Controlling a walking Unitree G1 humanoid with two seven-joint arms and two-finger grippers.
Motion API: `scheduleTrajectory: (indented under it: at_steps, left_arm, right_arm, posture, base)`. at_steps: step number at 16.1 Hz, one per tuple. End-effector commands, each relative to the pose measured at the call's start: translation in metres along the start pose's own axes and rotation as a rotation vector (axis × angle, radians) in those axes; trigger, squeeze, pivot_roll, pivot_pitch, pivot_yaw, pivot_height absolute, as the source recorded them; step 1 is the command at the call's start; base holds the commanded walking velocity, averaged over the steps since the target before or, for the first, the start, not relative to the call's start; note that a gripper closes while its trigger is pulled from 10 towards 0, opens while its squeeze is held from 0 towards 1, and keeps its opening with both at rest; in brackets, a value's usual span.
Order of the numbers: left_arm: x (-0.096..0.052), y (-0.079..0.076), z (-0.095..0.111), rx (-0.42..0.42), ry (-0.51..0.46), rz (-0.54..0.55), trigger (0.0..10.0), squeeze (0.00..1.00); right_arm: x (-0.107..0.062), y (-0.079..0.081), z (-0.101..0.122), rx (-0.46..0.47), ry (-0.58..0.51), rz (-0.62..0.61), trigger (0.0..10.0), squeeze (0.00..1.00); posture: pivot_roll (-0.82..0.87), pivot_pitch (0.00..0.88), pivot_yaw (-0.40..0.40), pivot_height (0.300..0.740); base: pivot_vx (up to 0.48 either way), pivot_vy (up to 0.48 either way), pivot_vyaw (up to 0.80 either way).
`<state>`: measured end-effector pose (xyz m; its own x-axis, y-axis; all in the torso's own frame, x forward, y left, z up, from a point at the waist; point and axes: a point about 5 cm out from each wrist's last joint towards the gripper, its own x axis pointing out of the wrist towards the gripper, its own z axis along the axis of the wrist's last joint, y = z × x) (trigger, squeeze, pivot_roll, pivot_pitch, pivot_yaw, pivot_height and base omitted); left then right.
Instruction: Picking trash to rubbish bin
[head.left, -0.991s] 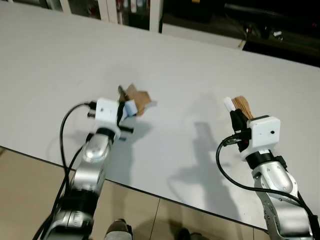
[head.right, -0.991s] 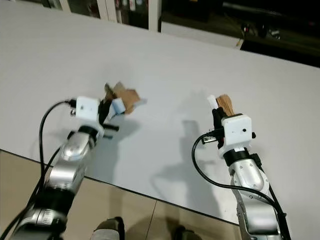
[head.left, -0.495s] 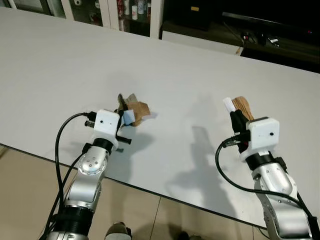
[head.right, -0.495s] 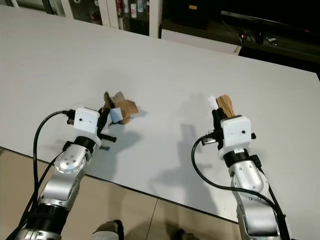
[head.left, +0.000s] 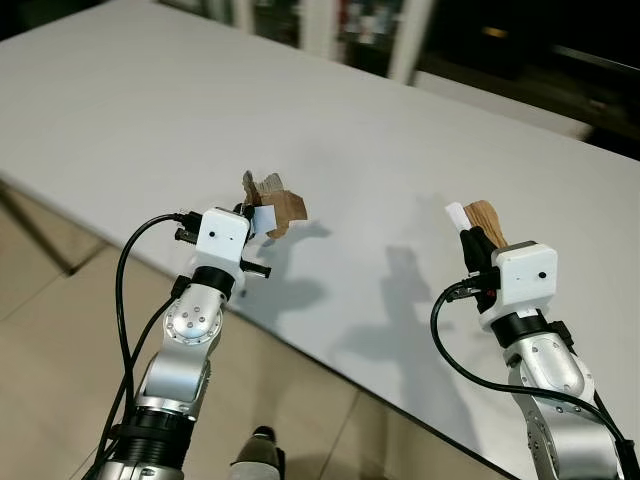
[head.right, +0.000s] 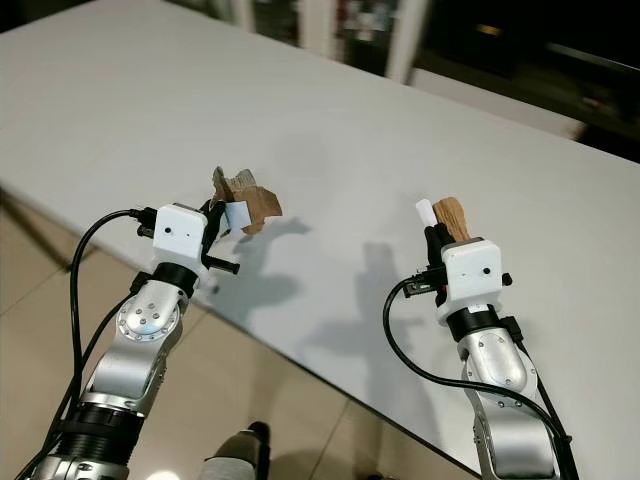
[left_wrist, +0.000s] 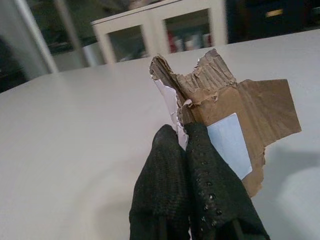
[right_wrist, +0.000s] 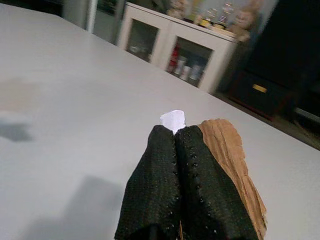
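My left gripper (left_wrist: 186, 142) pinches a torn cardboard scrap (left_wrist: 235, 112) above the white table (head.left: 150, 110); my right gripper (right_wrist: 176, 137) pinches another brown scrap (right_wrist: 227, 150), probably cardboard: light, stiff, edge-held.

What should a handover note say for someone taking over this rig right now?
Left gripper: shut on a torn cardboard scrap with a white label, held in the air above the white table.
Right gripper: shut on a smaller brown cardboard strip with a bit of white paper beside it, also held off the table.
Done: both pieces of trash are picked up, one per gripper.
Left: no rubbish bin can be made out, so find it, carry both pieces there, and release them.
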<state>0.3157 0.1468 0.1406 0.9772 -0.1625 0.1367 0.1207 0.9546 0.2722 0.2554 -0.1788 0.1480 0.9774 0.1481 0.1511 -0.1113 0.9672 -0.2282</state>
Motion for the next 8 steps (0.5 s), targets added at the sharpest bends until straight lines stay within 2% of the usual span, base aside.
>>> scheduleTrajectory:
  at_steps: [1,4,8]
  left_arm:
    - [0.0016,-0.0023,0.0015,-0.006,0.009,0.006,4.9,0.00]
    - [-0.0011,-0.0082,0.0018,-0.014,0.017,-0.010,4.8,0.00]
    - [0.0015,-0.0073,0.0013,-0.017,0.028,-0.010,4.9,0.00]
  right_arm:
    - [-0.0018,-0.0017,0.0009,-0.009,-0.007,-0.005,10.0,0.00]
    - [-0.0017,-0.0014,0.0016,-0.005,-0.010,-0.001,10.0,0.00]
    - [-0.0020,-0.0015,0.0018,-0.006,-0.011,-0.005,10.0,0.00]
  posture:
    - [0.20,0.113,-0.044,0.740]
    - [0.20,0.113,-0.040,0.740]
    - [0.19,0.110,-0.031,0.740]
  base:
    - [0.000,0.000,0.80]
    - [0.000,0.000,0.80]
    - [0.000,0.000,0.79]
